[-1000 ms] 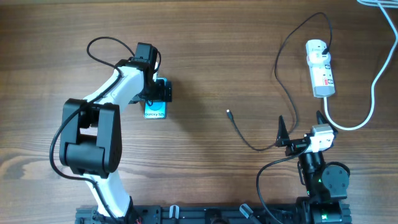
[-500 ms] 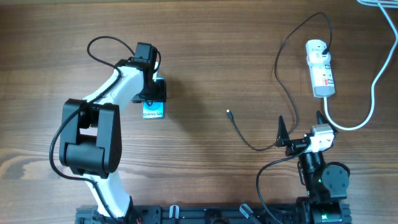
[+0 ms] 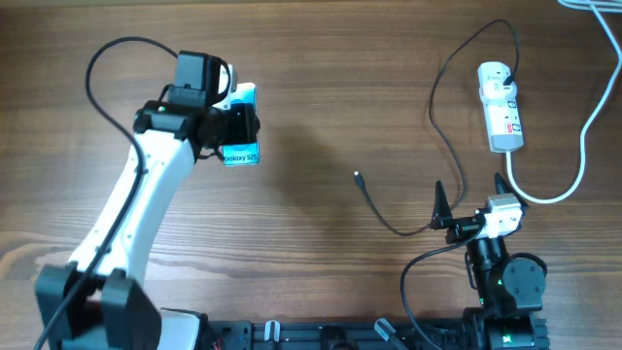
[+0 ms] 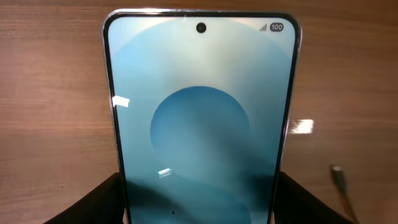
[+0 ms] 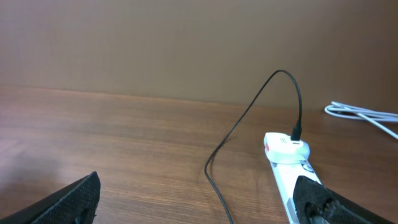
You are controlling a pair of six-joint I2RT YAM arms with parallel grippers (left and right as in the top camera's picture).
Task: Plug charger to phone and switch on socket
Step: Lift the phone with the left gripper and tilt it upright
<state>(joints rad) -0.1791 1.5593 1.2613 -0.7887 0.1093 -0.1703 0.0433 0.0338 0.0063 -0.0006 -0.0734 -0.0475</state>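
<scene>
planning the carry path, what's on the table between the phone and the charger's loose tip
Nothing: in the overhead view, the table between the phone, held in the left pincer, and the charger's connector tip is bare wood.

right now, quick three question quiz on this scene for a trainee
1. True or false: the left pincer grips the phone.
2. Fill in: the right pincer is ____ (open or shut).
3. The charger connector is: A in the phone, B loose on the table, C in the right pincer.
Key: 1 true; 2 open; 3 B.
</scene>
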